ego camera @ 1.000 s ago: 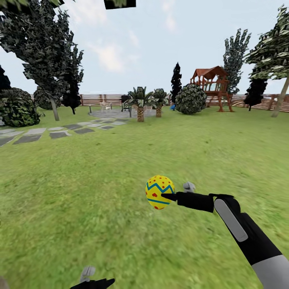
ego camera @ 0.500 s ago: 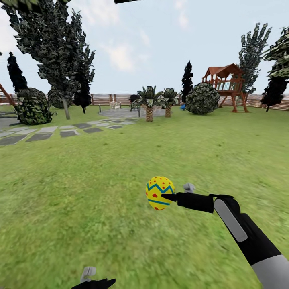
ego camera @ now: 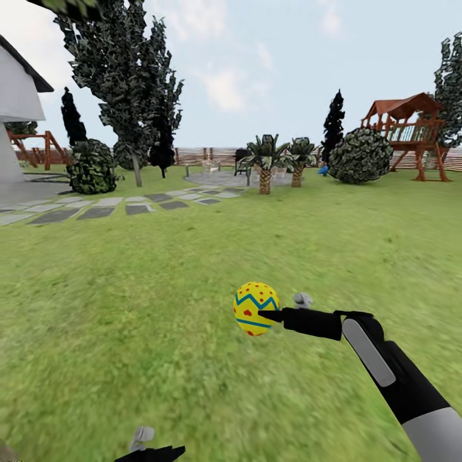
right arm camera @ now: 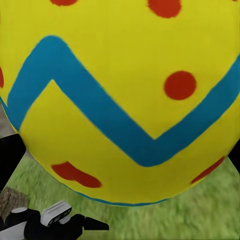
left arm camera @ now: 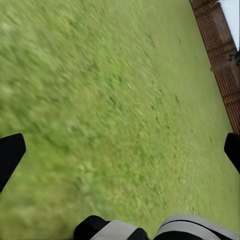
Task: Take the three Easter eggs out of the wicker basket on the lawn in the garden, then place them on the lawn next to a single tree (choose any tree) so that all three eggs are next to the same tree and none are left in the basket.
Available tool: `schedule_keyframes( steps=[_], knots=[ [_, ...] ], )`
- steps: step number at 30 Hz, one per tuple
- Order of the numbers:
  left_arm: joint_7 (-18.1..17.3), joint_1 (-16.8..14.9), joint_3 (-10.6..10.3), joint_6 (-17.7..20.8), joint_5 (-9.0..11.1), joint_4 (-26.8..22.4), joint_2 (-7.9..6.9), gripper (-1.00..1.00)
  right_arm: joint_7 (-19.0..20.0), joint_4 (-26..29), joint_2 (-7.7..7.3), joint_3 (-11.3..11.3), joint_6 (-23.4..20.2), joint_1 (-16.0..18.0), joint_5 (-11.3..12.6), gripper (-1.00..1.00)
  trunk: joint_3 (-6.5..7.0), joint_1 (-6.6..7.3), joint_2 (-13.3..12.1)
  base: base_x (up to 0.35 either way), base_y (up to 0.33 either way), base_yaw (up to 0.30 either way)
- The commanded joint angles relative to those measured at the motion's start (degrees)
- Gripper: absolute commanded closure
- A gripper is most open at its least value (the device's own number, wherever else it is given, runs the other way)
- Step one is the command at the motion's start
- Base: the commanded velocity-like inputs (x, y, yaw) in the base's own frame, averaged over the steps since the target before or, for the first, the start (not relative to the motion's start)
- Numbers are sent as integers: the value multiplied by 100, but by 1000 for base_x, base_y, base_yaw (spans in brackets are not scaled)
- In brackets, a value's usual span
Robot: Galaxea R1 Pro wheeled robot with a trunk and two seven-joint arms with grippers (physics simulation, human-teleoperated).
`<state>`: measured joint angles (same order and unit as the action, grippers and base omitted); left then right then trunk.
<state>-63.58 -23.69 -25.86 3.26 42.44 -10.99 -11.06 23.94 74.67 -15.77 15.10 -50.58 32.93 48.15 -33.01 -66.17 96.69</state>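
Note:
One yellow Easter egg point(ego camera: 252, 300) with a blue zigzag band and red dots hangs above the lawn point(ego camera: 128, 308), with my right gripper point(ego camera: 261, 314) shut on it from the right. Up close in the right wrist view, the egg point(right arm camera: 120, 100) sits between the black fingertips point(right arm camera: 9, 157). My left gripper point(ego camera: 151, 452) is low at the picture's bottom edge; in its wrist view the left gripper point(left arm camera: 120, 152) is open over bare grass. A tall leafy tree point(ego camera: 128, 77) with a thin grey trunk stands far off at the left. The wicker basket is out of view.
Grey stepping stones point(ego camera: 96, 210) lead to a paved patio with short palms point(ego camera: 265, 160). A white house point(ego camera: 16, 122) is at far left, round shrubs point(ego camera: 359, 154) and a wooden playset point(ego camera: 410, 128) at far right. A brown slat fence point(left arm camera: 220, 55) bounds the grass.
The whole picture has slid right, so the camera has turned left; the white house has come into sight. The egg and both arms keep their places in the frame.

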Motion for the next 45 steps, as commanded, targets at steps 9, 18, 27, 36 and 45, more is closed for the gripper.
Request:
schedule_keyframes(
  steps=[9,18,27,36,45],
  knots=[
    [-14,-5,-42,35,54,0,-1,-100,32,4,-5,2,-13,3,-9,100,-47,-3,3,327,-169,262],
    [-14,-7,-42,35,54,0,-9,-100,32,1,-3,6,74,3,-15,100,-88,-3,3,327,-171,262],
    [-14,-7,-42,35,56,0,-10,-100,32,-4,-5,11,162,3,-8,100,-130,-3,3,322,-175,262],
    [-14,-6,-42,35,58,0,-10,-100,24,-81,4,11,171,3,-16,100,-171,-3,3,308,-193,262],
    [-14,-8,-42,35,63,8,-1,-100,27,-83,4,96,171,3,-17,100,-213,-3,3,283,-215,262]
  ],
)
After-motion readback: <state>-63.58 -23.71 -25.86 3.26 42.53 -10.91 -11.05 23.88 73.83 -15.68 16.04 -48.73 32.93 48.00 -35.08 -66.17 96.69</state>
